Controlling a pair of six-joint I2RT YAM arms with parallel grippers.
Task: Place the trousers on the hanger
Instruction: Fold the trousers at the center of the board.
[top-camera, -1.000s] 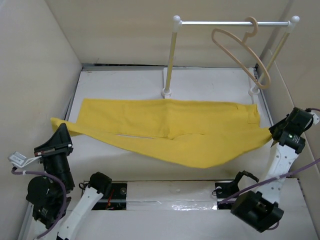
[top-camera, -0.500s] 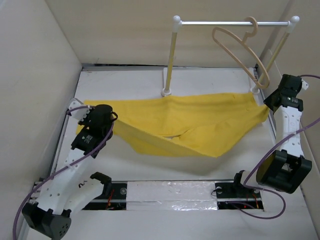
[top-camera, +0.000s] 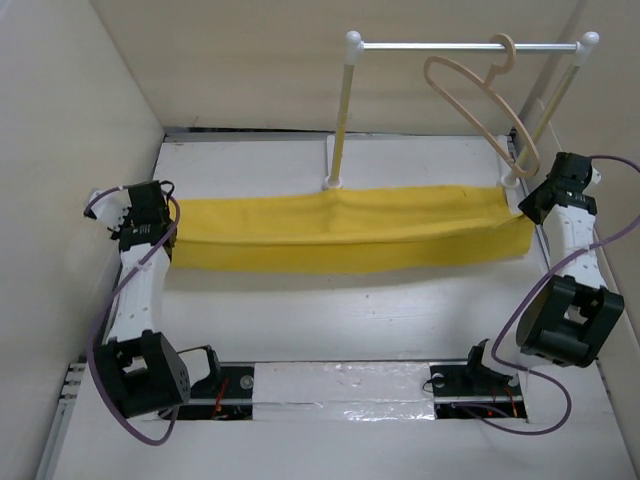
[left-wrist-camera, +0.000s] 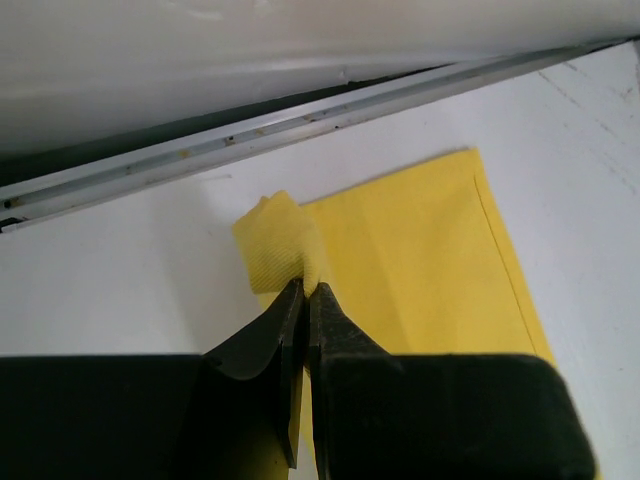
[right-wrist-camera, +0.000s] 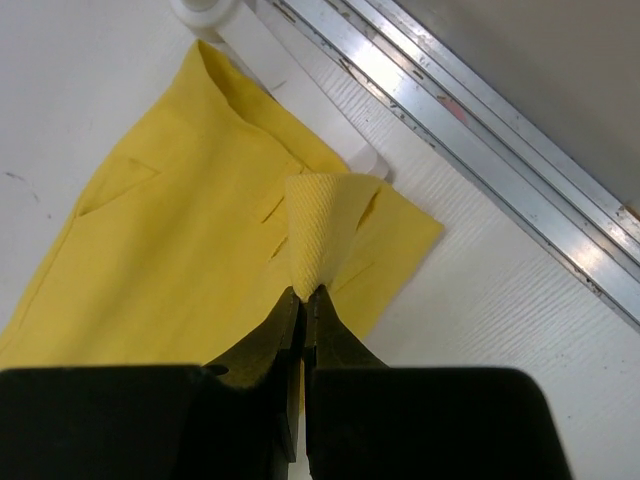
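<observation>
The yellow trousers (top-camera: 350, 230) lie partly folded lengthwise in a long flat band across the middle of the table. My left gripper (top-camera: 165, 228) is shut on the band's left end, with a pinch of the cloth (left-wrist-camera: 280, 255) standing up between its jaws. My right gripper (top-camera: 522, 208) is shut on the right end, where a fold of the trousers (right-wrist-camera: 320, 240) rises between its jaws. The tan hanger (top-camera: 485, 100) hangs by its hook on the white rail (top-camera: 465, 45) at the back right, above the trousers' right end.
The rail's two white posts (top-camera: 340, 110) stand on bases right behind the trousers. Beige walls close in the left, back and right. A metal track (right-wrist-camera: 480, 120) runs along the table's right edge, and another track (left-wrist-camera: 300, 125) along the left edge.
Both grippers are carrying the trousers' near edge back toward the far edge, folding the garment in half lengthwise. The left arm has swung out to the far left.
</observation>
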